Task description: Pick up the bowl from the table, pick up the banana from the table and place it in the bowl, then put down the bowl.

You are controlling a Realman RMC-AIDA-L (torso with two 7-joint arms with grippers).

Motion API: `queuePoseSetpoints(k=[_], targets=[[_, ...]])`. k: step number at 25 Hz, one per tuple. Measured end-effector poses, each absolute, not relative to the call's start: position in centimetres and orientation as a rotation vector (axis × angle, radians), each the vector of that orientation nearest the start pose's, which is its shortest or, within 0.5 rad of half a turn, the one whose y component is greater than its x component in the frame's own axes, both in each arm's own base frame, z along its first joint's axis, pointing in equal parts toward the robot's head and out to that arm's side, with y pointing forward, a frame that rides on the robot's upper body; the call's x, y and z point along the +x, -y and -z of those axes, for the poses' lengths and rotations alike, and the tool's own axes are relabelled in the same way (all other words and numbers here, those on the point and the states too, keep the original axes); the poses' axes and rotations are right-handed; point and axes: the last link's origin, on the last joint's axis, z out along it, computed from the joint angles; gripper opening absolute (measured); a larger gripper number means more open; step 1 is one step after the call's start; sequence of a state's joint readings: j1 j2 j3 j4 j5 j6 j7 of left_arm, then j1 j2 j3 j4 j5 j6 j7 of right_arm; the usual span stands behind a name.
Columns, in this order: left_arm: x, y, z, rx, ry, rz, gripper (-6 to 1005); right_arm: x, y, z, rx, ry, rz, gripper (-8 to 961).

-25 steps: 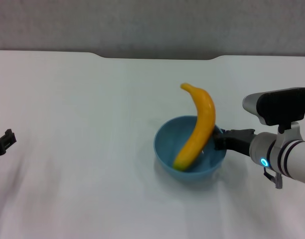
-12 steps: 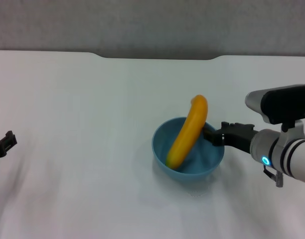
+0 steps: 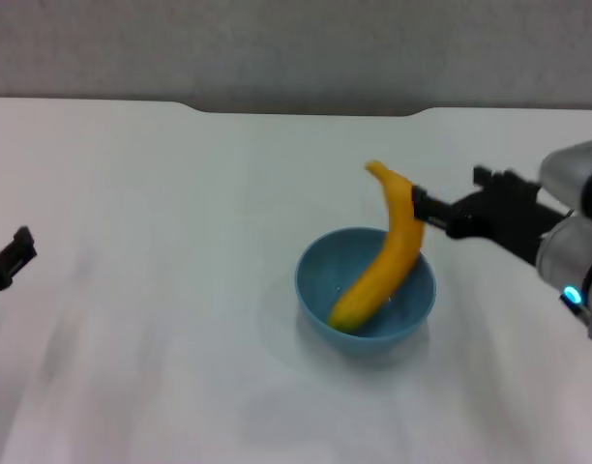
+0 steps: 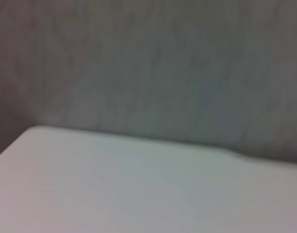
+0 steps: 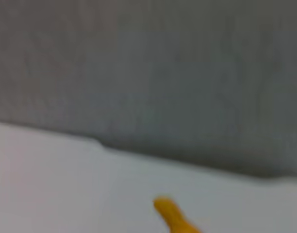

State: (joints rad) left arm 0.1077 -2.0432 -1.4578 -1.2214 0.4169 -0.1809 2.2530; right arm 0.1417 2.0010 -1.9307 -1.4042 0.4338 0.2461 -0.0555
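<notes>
A robot arm in white, grey and black

The right arm's black blocky gripper [image 3: 419, 207] joins a round white-grey wrist [image 3: 572, 253] with a small glowing blue ring light [image 3: 569, 295].

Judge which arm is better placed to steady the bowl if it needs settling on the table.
Right. The right gripper is beside the banana, just above the bowl; the left gripper sits far off at the table's left edge.

text: none readable | labels: none | brands: none | numbers: none | signs: none
</notes>
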Motion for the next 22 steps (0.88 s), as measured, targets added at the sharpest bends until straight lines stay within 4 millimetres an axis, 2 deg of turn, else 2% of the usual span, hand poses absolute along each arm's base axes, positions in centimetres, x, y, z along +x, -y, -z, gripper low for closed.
queuePoseSetpoints(k=[2,7,8,15,19,22], targets=[[-32.3,-29.6,-3.9,-1.583,0.949,0.638,896,20.7,-34.2,1.6,-1.982,-0.726,-0.424,887],[-32.4,-28.0,-3.9,-1.628,0.824,0.816,896,21.3,-33.2,0.8,-1.887,-0.659,-0.544,888],[-32.7,-27.2,-3.9,-1.625,0.743,0.868,895,21.6,-33.1,0.7,-1.868,-0.65,-0.564,888],[-34.1,-24.8,-3.8,-1.528,0.492,0.943,891,24.6,-31.4,0.9,-1.74,-0.518,-0.684,888],[-35.1,-24.3,-3.8,-1.478,0.474,0.962,891,26.2,-30.2,0.8,-1.682,-0.457,-0.739,888],[-35.8,-24.2,-3.7,-1.46,0.501,0.945,891,27.9,-29.4,0.6,-1.647,-0.486,-0.787,888]])
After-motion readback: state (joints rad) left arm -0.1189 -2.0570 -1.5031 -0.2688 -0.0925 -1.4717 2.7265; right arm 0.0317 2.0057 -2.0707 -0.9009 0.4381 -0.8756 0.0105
